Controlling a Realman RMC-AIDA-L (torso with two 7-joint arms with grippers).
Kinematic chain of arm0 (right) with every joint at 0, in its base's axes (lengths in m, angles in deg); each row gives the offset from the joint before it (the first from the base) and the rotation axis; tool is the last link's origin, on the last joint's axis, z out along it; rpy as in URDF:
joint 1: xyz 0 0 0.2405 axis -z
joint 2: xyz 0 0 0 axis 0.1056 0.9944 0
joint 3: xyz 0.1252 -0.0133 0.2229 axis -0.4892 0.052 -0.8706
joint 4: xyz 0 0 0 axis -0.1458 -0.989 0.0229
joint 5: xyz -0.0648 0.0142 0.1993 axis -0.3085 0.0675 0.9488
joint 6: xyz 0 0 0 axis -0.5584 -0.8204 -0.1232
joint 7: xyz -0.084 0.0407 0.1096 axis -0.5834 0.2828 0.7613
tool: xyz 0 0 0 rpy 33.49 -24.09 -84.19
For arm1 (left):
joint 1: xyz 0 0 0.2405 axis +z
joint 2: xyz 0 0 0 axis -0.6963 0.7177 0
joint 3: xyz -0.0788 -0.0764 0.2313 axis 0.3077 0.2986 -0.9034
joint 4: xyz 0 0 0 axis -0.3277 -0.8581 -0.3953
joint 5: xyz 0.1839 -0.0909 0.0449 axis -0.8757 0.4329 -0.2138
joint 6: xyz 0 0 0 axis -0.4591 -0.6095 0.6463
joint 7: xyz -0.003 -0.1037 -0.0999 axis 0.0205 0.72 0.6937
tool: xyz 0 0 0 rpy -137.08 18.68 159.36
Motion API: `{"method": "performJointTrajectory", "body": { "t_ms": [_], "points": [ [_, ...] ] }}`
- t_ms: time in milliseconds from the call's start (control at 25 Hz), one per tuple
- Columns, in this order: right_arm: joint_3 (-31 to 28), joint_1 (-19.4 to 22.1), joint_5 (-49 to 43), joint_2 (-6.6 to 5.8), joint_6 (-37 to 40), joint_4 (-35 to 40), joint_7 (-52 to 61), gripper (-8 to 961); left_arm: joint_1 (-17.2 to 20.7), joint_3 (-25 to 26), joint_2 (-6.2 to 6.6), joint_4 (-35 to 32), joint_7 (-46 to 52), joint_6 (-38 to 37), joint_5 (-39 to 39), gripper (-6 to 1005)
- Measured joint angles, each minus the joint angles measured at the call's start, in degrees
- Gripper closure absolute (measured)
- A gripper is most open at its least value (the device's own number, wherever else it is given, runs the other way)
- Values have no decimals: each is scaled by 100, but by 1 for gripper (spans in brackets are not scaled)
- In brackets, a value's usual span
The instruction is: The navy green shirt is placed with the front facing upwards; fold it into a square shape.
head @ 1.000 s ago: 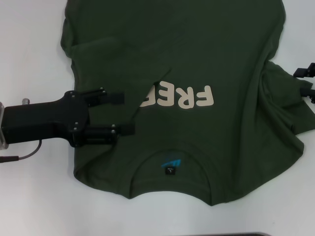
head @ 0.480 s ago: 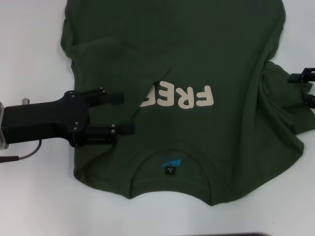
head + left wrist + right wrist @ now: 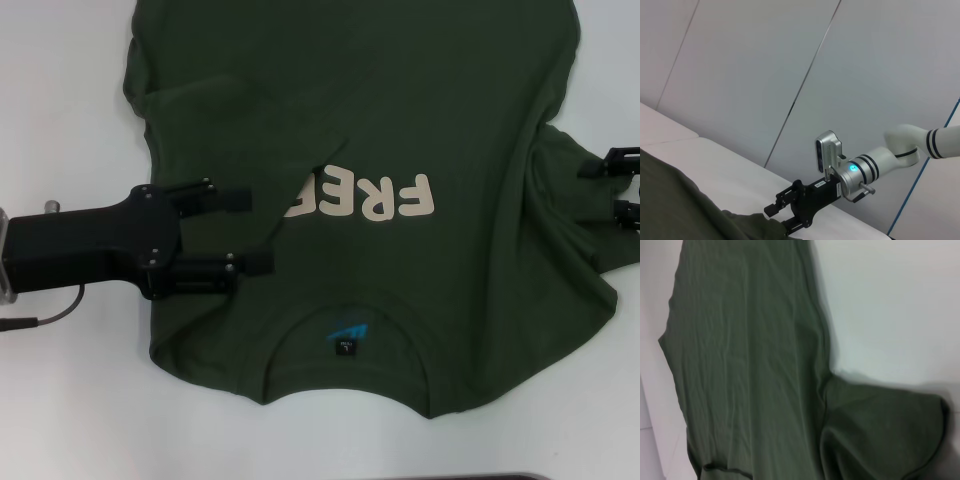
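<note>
The navy green shirt [image 3: 430,110] lies front up on the white table [image 3: 60,110], its collar and blue neck label [image 3: 346,337] on the near side. One sleeve is folded in over the chest and covers the end of the cream lettering [image 3: 385,197]. My left gripper [image 3: 262,230] is open and rests low over that folded sleeve, beside the lettering. My right gripper [image 3: 612,180] is open at the picture's right edge, over the bunched other sleeve [image 3: 575,215]. The left wrist view shows the right gripper [image 3: 776,220] at the shirt's [image 3: 680,210] edge. The right wrist view shows the shirt body [image 3: 750,365].
Bare white table surrounds the shirt on the left, on the near side [image 3: 90,420] and beyond the right sleeve [image 3: 880,300]. A dark edge [image 3: 450,477] shows at the bottom of the head view. A grey panelled wall [image 3: 765,75] stands behind the table.
My right gripper has shifted slightly toward the near side over the right sleeve. The left gripper and the shirt have not moved.
</note>
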Motion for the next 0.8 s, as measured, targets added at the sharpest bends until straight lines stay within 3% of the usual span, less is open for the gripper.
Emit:
{"method": "performJointTrajectory", "body": {
  "t_ms": [560,680,800],
  "points": [
    [189,-81,67,-3,-61,25,-114,503,-17,0,-9,2,32,-37,10,96],
    [192,-64,67,-29,13,42,-94,730,-21,0,-9,2,37,-35,10,96],
    [183,-32,68,-57,71,55,-94,855,-31,0,-9,0,39,-41,10,95]
  ]
}}
